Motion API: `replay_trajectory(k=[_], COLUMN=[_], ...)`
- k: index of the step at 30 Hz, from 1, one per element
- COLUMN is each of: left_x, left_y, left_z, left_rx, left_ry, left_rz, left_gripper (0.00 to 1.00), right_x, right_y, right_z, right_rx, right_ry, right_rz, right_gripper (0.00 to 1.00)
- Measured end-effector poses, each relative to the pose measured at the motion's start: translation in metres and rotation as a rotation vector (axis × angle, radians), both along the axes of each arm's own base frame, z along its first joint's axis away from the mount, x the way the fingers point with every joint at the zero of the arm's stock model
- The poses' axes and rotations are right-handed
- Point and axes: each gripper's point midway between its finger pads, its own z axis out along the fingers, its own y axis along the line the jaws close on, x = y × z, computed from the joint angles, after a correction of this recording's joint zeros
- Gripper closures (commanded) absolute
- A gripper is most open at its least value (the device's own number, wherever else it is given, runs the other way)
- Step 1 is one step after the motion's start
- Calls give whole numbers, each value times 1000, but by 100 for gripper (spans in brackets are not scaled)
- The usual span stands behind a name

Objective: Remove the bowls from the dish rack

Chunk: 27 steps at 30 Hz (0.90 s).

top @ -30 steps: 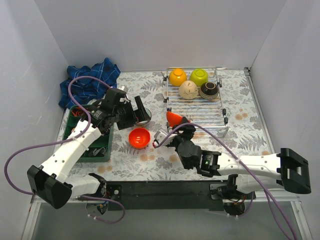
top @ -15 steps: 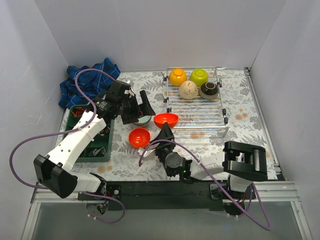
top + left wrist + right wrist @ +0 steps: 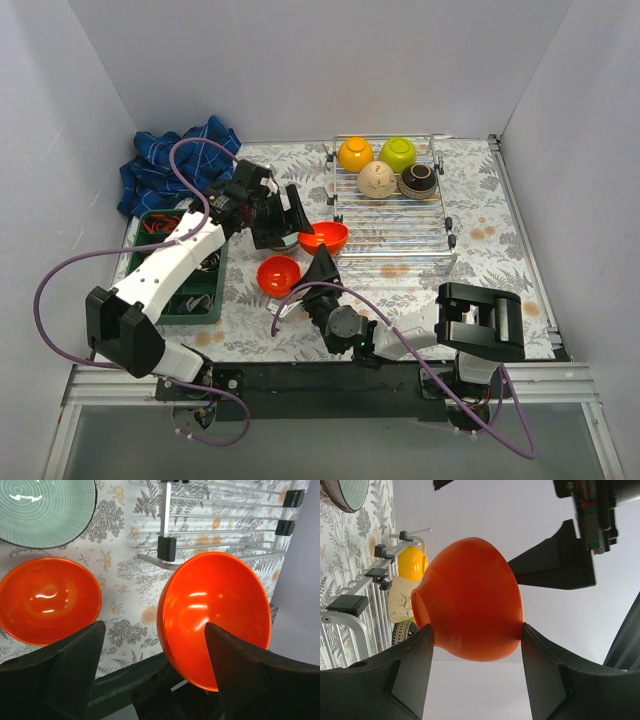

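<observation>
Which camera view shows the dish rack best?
Top external: nearly the whole dish rack from above, a near corner behind the held red-orange bowl. Left wrist shows only its near rails; right wrist, one side at a low angle.

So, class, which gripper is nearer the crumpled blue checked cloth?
Left. The left gripper hangs right of the crumpled blue checked cloth; the right gripper, holding a glossy red-orange bowl, is farther, towards the near edge.

Top view: the left gripper covers most of the green bowl. Tray contents are too small to identify.

Left wrist view: the top edge cuts off the green bowl. A finger hides the held red bowl lower rim.

Right wrist view: a finger hides most of the brown bowl.
</observation>
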Motion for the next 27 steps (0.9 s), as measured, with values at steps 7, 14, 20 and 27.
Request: replay_trajectory(k=[7, 14, 20, 27], left_x=[-12, -15, -12, -4], left_y=[-8, -16, -5, 3], left_z=[-25, -30, -37, -36], left_rx=[-25, -80, -38, -10], left_ry=[93, 117, 133, 99], left_rz=[-38, -50, 3, 17], left_gripper=[57, 95, 100, 100], right_x=[0, -2, -11, -8], right_y=[3, 8, 23, 16], right_z=[-5, -12, -16, -16], right_rx=[-17, -52, -150, -95], right_ry=[0, -3, -35, -16], right_rz=[9, 23, 77, 41], right_gripper=[93, 89, 35, 4])
